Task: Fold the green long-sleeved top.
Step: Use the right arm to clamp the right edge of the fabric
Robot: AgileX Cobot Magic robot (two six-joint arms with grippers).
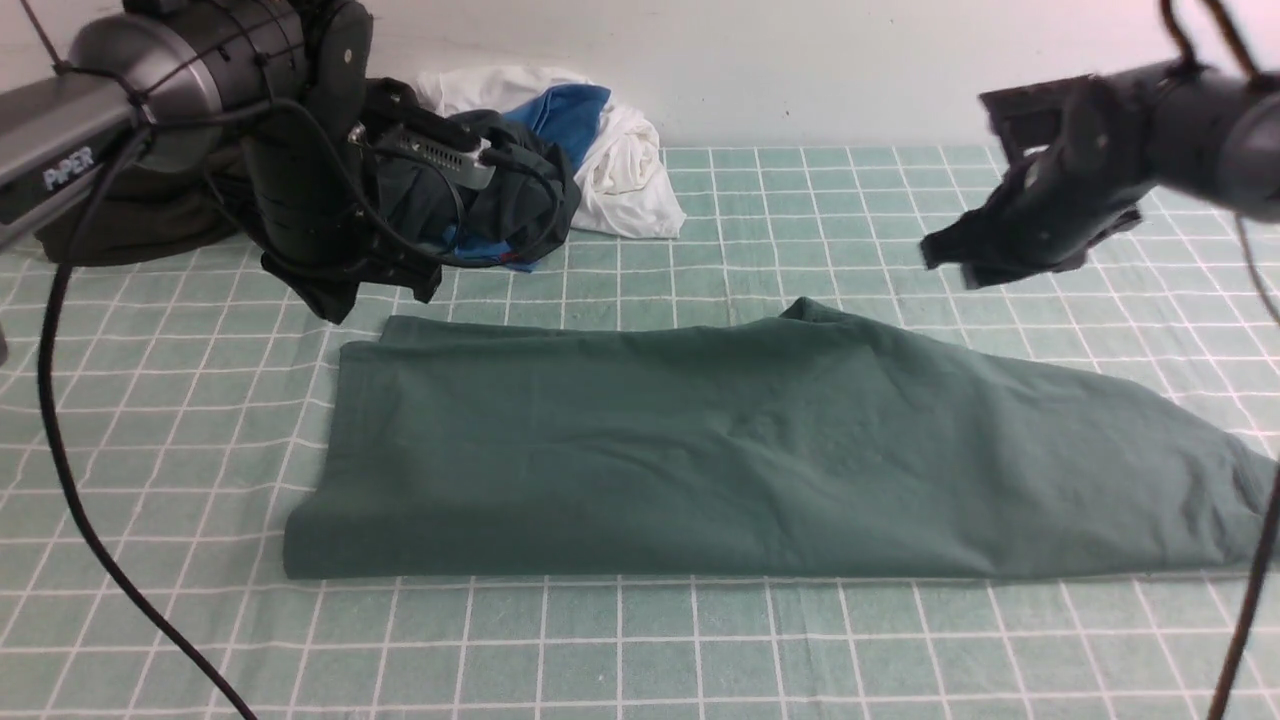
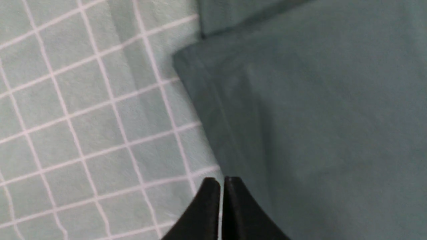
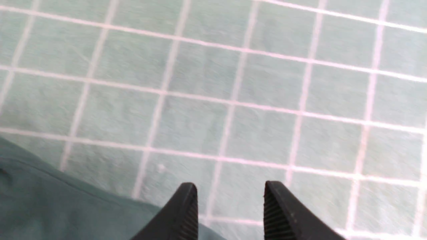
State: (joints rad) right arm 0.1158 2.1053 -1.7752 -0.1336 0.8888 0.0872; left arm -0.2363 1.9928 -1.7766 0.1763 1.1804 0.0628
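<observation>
The green long-sleeved top [image 1: 700, 460] lies flat across the middle of the checked cloth, folded into a long band, and its right end runs to the frame edge. My left gripper [image 1: 335, 300] hovers over the band's far left corner. In the left wrist view the left gripper [image 2: 222, 181] has its jaws pressed together with nothing between them, right at the top's [image 2: 317, 116] edge. My right gripper [image 1: 948, 262] hangs above the table behind the band's right part. The right wrist view shows this gripper [image 3: 230, 188] open and empty over bare cloth, with the top's edge [image 3: 50, 200] beside it.
A heap of white, blue and dark garments [image 1: 570, 150] sits at the back left, behind the left arm. A black-brown garment [image 1: 130, 220] lies at the far left. A black cable [image 1: 60, 450] hangs down the left side. The green checked cloth [image 1: 640, 650] covers the table.
</observation>
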